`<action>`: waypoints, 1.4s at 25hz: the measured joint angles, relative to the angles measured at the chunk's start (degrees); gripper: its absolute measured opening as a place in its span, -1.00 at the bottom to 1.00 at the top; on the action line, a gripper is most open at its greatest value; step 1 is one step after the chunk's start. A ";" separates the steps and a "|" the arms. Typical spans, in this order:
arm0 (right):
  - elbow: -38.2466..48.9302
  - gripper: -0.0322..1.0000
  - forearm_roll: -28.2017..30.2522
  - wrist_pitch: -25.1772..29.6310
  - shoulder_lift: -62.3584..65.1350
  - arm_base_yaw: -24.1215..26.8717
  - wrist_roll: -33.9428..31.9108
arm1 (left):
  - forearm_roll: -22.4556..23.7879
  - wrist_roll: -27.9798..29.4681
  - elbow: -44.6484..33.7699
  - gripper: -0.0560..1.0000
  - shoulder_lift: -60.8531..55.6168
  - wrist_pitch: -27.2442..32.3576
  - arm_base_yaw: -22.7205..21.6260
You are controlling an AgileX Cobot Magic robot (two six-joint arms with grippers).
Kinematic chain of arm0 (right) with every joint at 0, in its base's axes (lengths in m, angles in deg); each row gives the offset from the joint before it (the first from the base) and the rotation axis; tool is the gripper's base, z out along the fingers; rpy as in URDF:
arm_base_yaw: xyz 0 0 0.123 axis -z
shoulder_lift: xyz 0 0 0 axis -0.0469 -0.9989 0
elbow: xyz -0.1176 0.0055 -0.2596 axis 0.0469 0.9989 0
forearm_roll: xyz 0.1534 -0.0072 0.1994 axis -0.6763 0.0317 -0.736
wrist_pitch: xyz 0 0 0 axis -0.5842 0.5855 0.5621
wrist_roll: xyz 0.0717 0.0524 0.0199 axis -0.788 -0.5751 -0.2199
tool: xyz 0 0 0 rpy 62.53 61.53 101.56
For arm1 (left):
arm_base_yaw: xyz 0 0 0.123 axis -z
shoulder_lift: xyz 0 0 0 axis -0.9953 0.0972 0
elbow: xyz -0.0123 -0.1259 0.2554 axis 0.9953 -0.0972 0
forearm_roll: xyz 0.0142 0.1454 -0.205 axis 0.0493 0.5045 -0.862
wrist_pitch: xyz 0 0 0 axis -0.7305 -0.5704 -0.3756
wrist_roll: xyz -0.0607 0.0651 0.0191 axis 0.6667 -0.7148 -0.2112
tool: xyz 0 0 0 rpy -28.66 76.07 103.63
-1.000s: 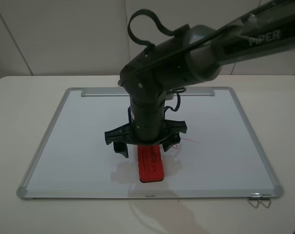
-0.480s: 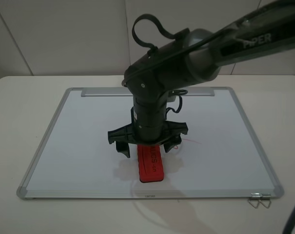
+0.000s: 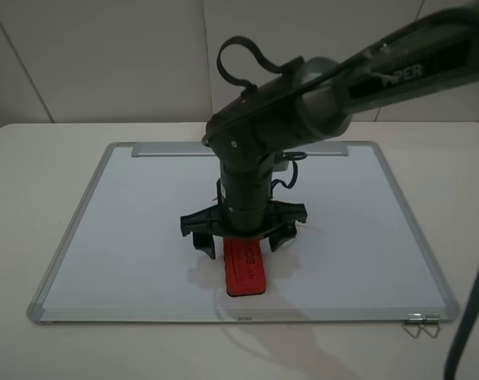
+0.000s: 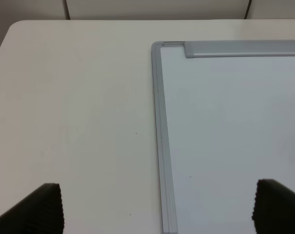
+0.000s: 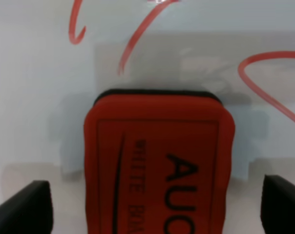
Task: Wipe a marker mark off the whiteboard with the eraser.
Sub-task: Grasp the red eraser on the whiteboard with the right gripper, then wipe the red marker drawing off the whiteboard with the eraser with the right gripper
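Pincer: right pincer [image 3: 241, 240] spread wide, empty, straddling red rectangular eraser [image 3: 245, 273] | eraser flat on silver-framed whiteboard [image 3: 128, 237], near front edge; red marker strokes [image 5: 132, 46] just beyond it | advice: lower centred, clamp long sides squarely before sweeping

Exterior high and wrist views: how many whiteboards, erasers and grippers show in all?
Whiteboard: 1
Eraser: 1
Grippers: 2 (right gripper, left gripper)
Total: 4
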 joint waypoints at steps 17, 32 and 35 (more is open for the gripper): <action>0.00 0.54 -0.06 0.45 -1.37 0.00 0.07 | 0.00 0.00 0.00 0.57 0.00 0.00 0.00; 0.00 0.03 -0.47 0.30 -1.67 0.00 0.17 | 0.00 0.00 0.00 0.57 0.00 0.00 0.00; 0.00 0.03 -0.58 0.30 -1.67 0.00 0.17 | 0.00 0.00 0.00 0.57 0.00 0.00 0.00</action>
